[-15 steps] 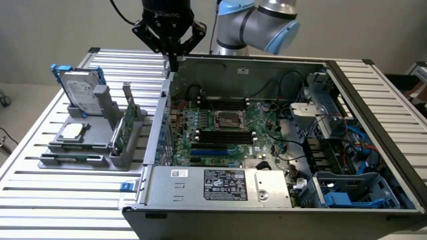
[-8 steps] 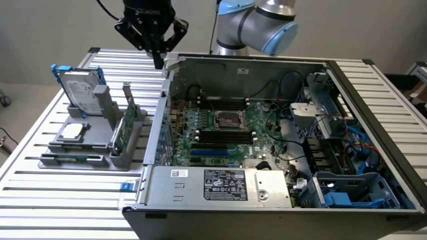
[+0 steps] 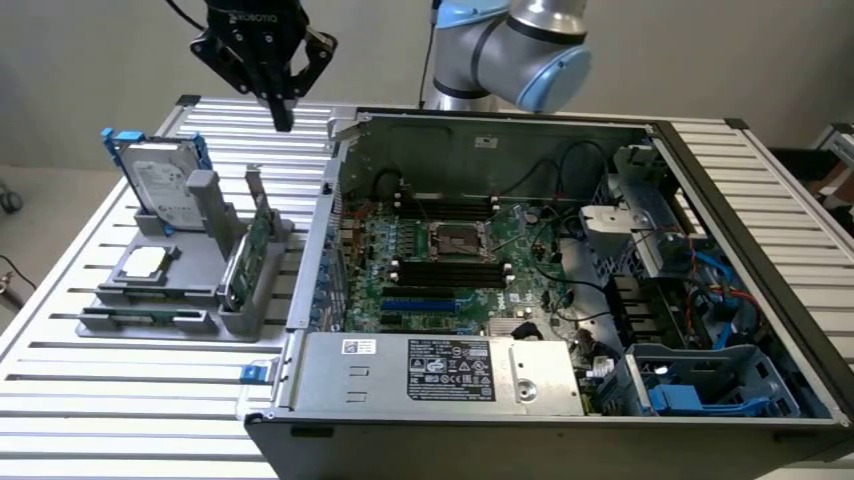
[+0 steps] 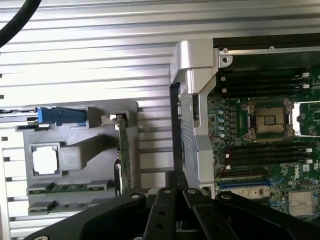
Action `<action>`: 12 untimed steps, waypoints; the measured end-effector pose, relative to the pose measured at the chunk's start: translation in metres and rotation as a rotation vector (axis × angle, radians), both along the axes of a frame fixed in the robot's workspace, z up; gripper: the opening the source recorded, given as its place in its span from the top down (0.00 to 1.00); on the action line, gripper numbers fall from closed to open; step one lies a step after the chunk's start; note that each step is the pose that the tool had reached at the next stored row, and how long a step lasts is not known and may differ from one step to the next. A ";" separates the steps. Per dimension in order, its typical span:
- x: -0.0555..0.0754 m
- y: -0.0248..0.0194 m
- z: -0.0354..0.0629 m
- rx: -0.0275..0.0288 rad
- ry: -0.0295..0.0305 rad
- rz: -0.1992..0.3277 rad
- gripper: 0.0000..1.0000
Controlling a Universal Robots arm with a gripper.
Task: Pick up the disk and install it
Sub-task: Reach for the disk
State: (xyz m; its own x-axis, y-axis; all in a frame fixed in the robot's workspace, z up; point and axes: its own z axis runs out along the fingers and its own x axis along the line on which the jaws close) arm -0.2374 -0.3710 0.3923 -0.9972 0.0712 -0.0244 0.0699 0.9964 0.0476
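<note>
The disk [image 3: 160, 182], silver-grey with a white label and a blue carrier frame, stands upright in the grey holder [image 3: 200, 300] on the exterior view's left. From the wrist it shows edge-on as a blue and grey bar [image 4: 62, 116]. My gripper [image 3: 282, 120] hangs above the table, beyond the holder and beside the open computer case [image 3: 534, 300]. Its black fingers are shut with nothing between them, and in the wrist view the gripper [image 4: 178, 186] comes to a closed point.
The holder also carries a small square silver chip [image 3: 144, 262] and a thin green circuit card [image 3: 247, 262]. Inside the case lie the motherboard [image 3: 447, 255], cables and a bay with blue plastic [image 3: 681, 395]. The slatted metal table [image 3: 80, 400] surrounds them.
</note>
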 end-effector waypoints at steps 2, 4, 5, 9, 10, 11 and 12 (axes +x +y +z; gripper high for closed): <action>-0.009 0.0023 -0.0002 -0.0008 0.0000 0.000 0.89; -0.018 0.0045 -0.0006 -0.0019 0.0000 0.000 0.89; -0.023 0.0055 -0.0010 -0.0031 0.0000 0.000 0.89; -0.041 0.0093 -0.0033 -0.0116 0.0000 0.000 0.89; -0.046 0.0106 -0.0039 -0.0142 0.0000 0.000 0.89; -0.050 0.0120 -0.0046 -0.0164 0.0000 0.000 0.89; -0.055 0.0135 -0.0054 -0.0184 -0.0002 0.000 0.89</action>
